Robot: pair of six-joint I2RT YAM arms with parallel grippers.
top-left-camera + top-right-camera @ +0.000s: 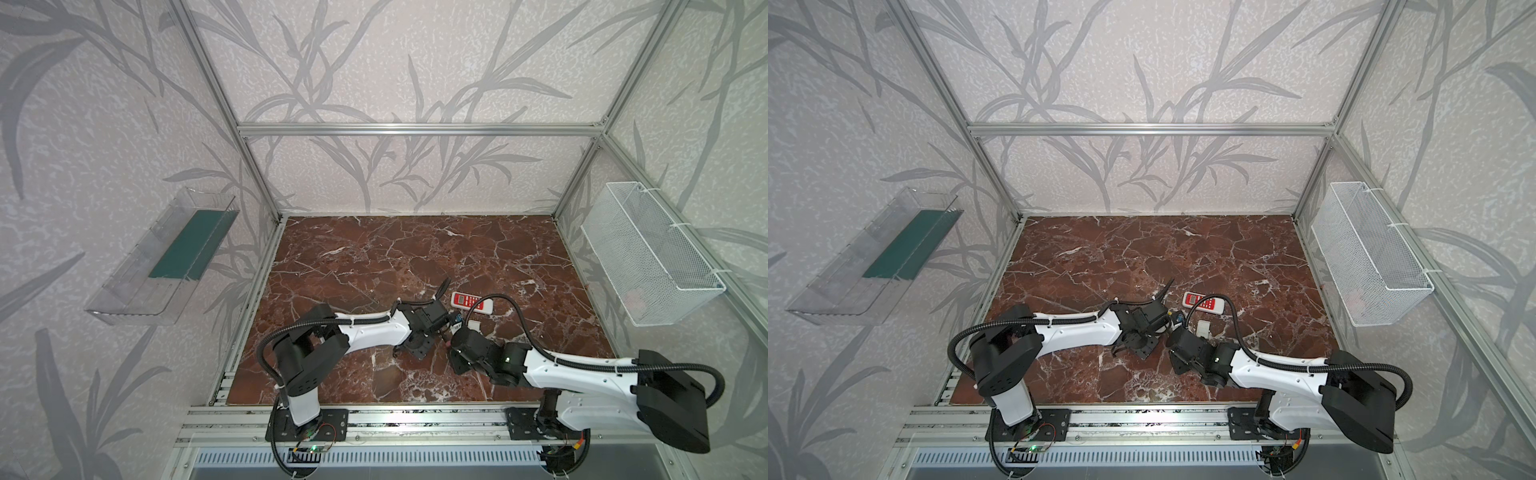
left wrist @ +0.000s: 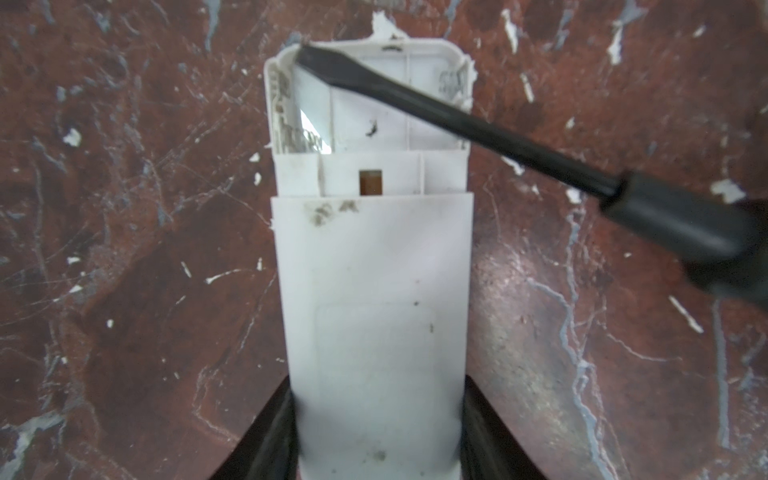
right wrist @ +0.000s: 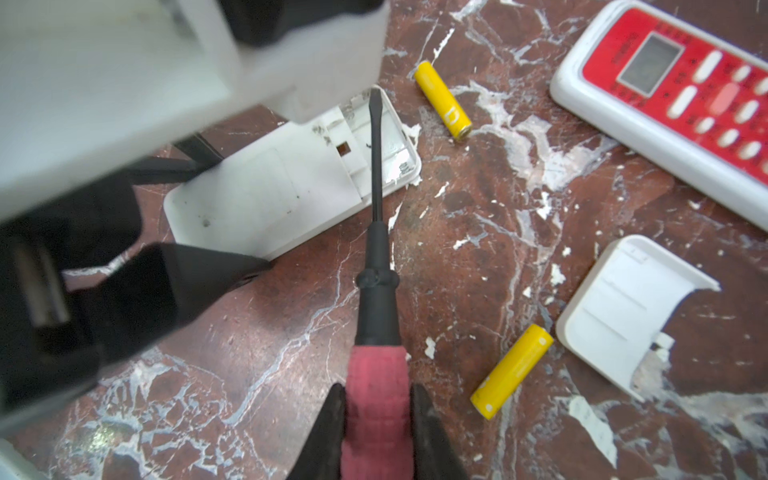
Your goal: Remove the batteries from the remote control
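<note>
The red-brown marble table [image 1: 374, 257], veined in white and flecked with white chips, carries everything. Well away from both grippers, a white wire-mesh basket [image 1: 648, 253] hangs on one side wall and a clear plastic tray [image 1: 158, 257] on the other. In both top views the two arms meet over the near middle of the table and hide most of what they hold.

Beyond the right gripper [image 3: 377, 415] lies a red-faced remote [image 3: 681, 95] with a white rounded shell, a grey screen and white oval buttons. The left gripper [image 2: 376, 419] has its black jaws part-way open and pressed against the two long sides of a white remote [image 2: 374, 270], which lies face down, smooth and scuffed. Its battery compartment [image 2: 374, 104] is uncovered at the end far from that gripper, showing thin ribs and a coiled contact. The left arm's wrist blocks part of this remote in the right wrist view.

Near the right gripper lies a white ribbed cover [image 3: 623, 307], one corner broken.

The right gripper is clamped on the pink-red handle of a screwdriver [image 3: 376, 266]; the dark shaft crosses the compartment, its flat tip at a far corner.

Two yellow batteries lie on the marble. One battery [image 3: 513, 370] is close beside the right gripper, touching the cover or nearly so. The other battery [image 3: 444, 99] is past the screwdriver's tip, between the two remotes.
</note>
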